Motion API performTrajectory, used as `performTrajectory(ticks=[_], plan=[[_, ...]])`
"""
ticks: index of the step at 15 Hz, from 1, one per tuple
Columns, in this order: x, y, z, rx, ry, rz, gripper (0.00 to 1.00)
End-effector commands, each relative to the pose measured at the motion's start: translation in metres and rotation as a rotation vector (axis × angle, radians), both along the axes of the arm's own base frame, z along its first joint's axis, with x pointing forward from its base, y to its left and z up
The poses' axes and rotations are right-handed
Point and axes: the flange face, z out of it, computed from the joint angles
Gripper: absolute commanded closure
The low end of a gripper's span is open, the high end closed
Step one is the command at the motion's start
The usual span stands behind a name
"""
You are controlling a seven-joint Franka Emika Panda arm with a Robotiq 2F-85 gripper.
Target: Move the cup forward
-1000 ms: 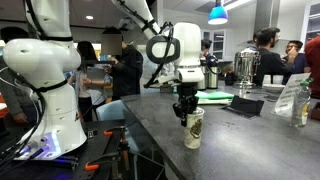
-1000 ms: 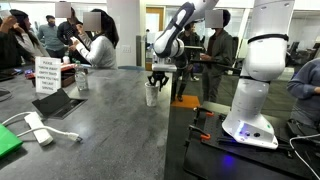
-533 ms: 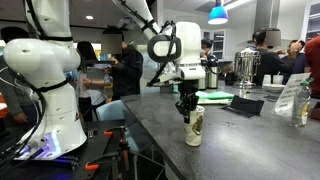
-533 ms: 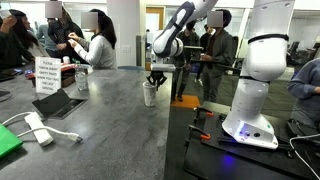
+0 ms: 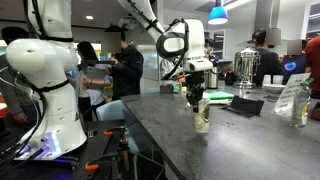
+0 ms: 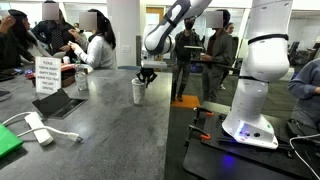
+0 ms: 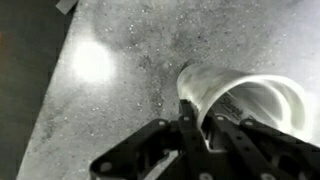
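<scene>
Exterior views, countertop (image 5: 235, 150): dark grey speckled stone, shown in both exterior views (image 6: 95, 130).
Arm (image 5: 48, 75): white, with its base beside the counter's long edge. It reaches over the surface.
Urns (image 5: 245, 66): metal, at the far end of the counter, well apart from the cup.
Gripper (image 5: 196, 98): points down over the cup's mouth, also seen at (image 6: 146, 76). The jaws are closed on the rim.
Cup (image 5: 202, 118): upright, near the counter edge on the arm's side (image 6: 138, 91). Whether its base touches the surface cannot be told.
Wrist view: dark fingers (image 7: 188, 128) meet the rim of the cup (image 7: 245, 98), which shows its open mouth.
</scene>
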Motion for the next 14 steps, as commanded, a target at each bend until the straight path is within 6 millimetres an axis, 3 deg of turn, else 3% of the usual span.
performTrajectory(ticks=[1, 8, 14], plan=[[0.029, 0.003, 0.000, -0.028, -0.010, 0.000, 0.97], [0.083, -0.004, -0.013, -0.011, -0.021, -0.014, 0.97], [0.110, -0.016, -0.021, 0.047, 0.004, -0.051, 0.97]])
